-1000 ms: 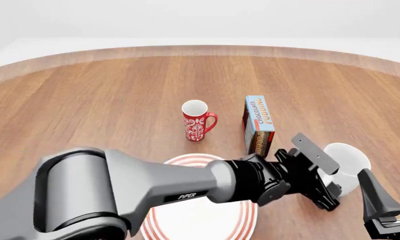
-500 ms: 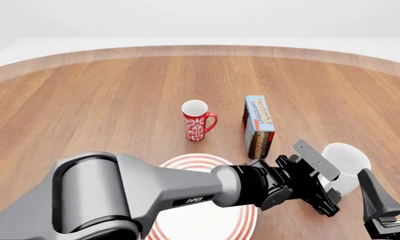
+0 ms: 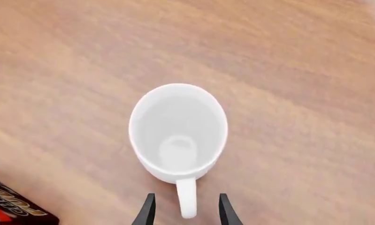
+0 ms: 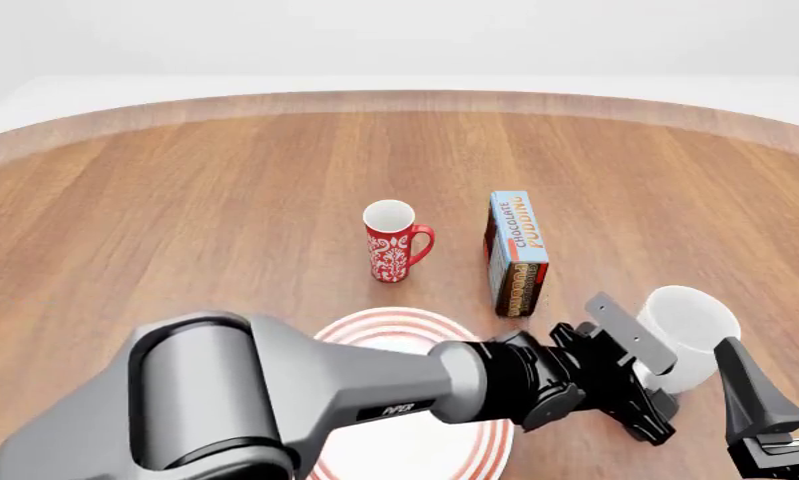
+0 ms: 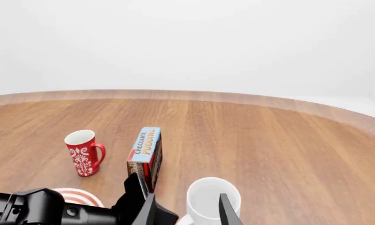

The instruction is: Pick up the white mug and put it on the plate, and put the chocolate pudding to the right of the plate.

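Note:
The white mug (image 3: 178,131) stands upright on the wood at the near right, seen from above in the left wrist view, and its handle (image 3: 186,202) lies between the fingers of my open left gripper (image 3: 186,214). In the front view the left gripper (image 4: 655,392) reaches across the plate (image 4: 372,325) to the white mug (image 4: 690,330). The chocolate pudding (image 4: 517,250) lies on its side behind the plate's right part. My right gripper (image 4: 783,388) hangs open at the near right corner, just right of the mug, holding nothing. Part of the plate is hidden under the left arm.
A slim red mug (image 4: 394,243) with a white pattern stands left of the pudding, behind the plate. In the right wrist view the white mug (image 5: 212,200) sits close ahead, with the left arm (image 5: 49,208) beside it. The curved table edge (image 4: 399,100) runs along the far side.
My left gripper has dropped lower and drawn a little nearer, closing in on the white mug's handle. The right arm, both mugs, the pudding and the plate have stayed put.

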{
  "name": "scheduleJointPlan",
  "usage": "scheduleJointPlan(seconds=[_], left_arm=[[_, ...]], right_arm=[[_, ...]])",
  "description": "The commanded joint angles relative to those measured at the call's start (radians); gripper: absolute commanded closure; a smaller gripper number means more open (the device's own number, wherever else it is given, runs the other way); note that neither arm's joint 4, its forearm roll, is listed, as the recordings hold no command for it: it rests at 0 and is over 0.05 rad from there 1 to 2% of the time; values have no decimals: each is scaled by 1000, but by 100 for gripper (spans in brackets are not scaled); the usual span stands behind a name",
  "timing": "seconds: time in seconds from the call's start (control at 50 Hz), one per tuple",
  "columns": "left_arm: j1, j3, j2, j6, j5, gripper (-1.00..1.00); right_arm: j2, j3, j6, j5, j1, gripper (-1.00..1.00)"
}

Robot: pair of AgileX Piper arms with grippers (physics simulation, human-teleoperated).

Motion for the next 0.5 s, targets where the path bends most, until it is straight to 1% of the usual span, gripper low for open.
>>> scheduleJointPlan(seconds=[0.02, 0.08, 0.1, 0.18, 0.32, 0.5], left_arm=[[-13, 33, -3, -11, -20, -100], [-13, 38, -6, -10, -24, -100], [-10, 38, -6, -10, -27, 100], [-8, 39, -9, -14, -30, 100], [8, -2, -4, 2, -2, 100], [16, -22, 2, 13, 11, 100]], right_arm=[[0, 0, 0, 0, 0, -100], [0, 0, 0, 0, 0, -100], [0, 0, 0, 0, 0, -100], [0, 0, 0, 0, 0, -100], [0, 0, 0, 0, 0, -100], [0, 0, 0, 0, 0, -100]])
